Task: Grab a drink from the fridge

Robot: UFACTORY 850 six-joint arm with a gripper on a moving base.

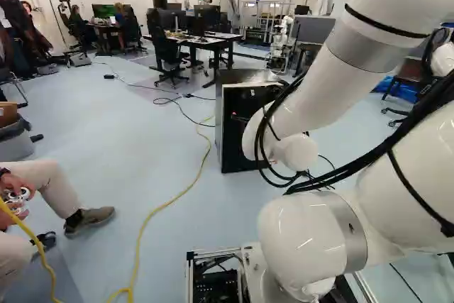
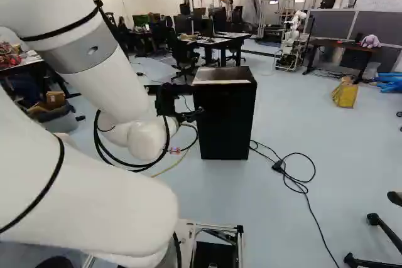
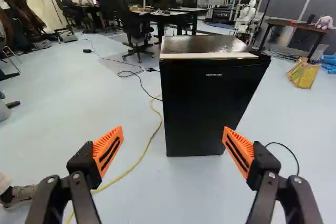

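Note:
The gripper (image 2: 188, 112) is held out in front of the small black fridge (image 2: 226, 120), overlapping its near side in the right base view. In the wrist view the gripper (image 3: 172, 132) stands open, its orange pads (image 3: 108, 150) wide apart with nothing between them. Ahead of it the fridge (image 3: 210, 103) stands upright on the floor, its door closed and facing the gripper. Floor shows between the fingers and the fridge's foot, so they look apart. The left base view shows the fridge (image 1: 237, 129) partly behind my arm. No drink can be seen.
Behind the fridge are desks (image 2: 220, 41) and office chairs (image 3: 137, 27). Another robot (image 2: 292, 36) stands farther back. A black cable (image 2: 292, 174) lies right of the fridge in the right base view, a yellow cable (image 1: 170, 204) left of it. A seated person's leg (image 1: 53, 189) is at the left.

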